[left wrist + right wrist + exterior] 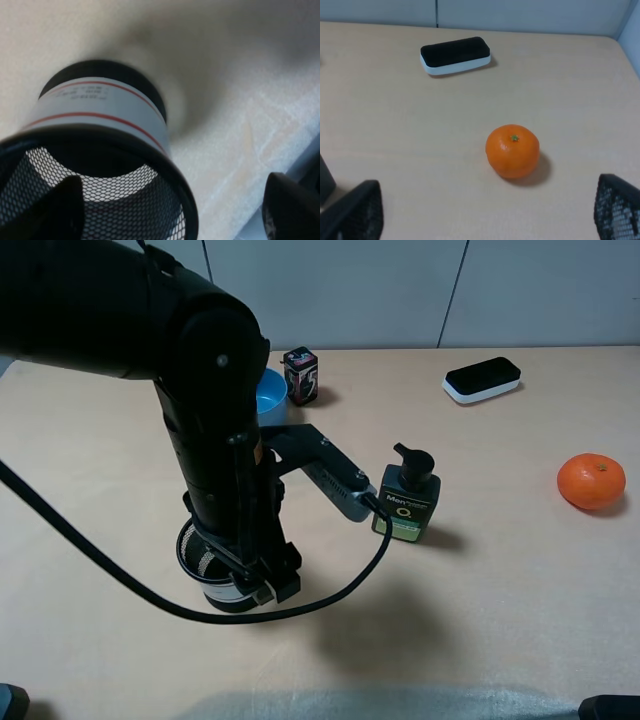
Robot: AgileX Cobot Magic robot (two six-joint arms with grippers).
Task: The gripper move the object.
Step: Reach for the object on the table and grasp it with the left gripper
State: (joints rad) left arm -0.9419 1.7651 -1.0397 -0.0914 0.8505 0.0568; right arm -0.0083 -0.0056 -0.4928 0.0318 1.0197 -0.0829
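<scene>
The black mesh pen cup (203,562) stands upright on the near left part of the table (480,620). The left gripper (262,578) is down on it from above. Its jaws are wide open and hold nothing. In the left wrist view one finger (55,210) looks to be in the mouth of the cup. The other finger (292,210) is outside, apart from the rim. So the cup wall is between them, but it is not pinched yet.

What can go wrong? I think the cup is light and tall. If the jaws shut on just the thin wall, the cup can tip or slip out when it goes up. If the arm moves sideways before it shuts, the inside finger can push the cup over. The black cable (340,587) curls close by the cup on the near side and could catch on it. The pump bottle (405,502) stands to the right, just beside the arm's grey part (335,480). A move to the right can knock it down.

The right gripper (487,207) is open too, with nothing in it, near an orange (512,151).
</scene>
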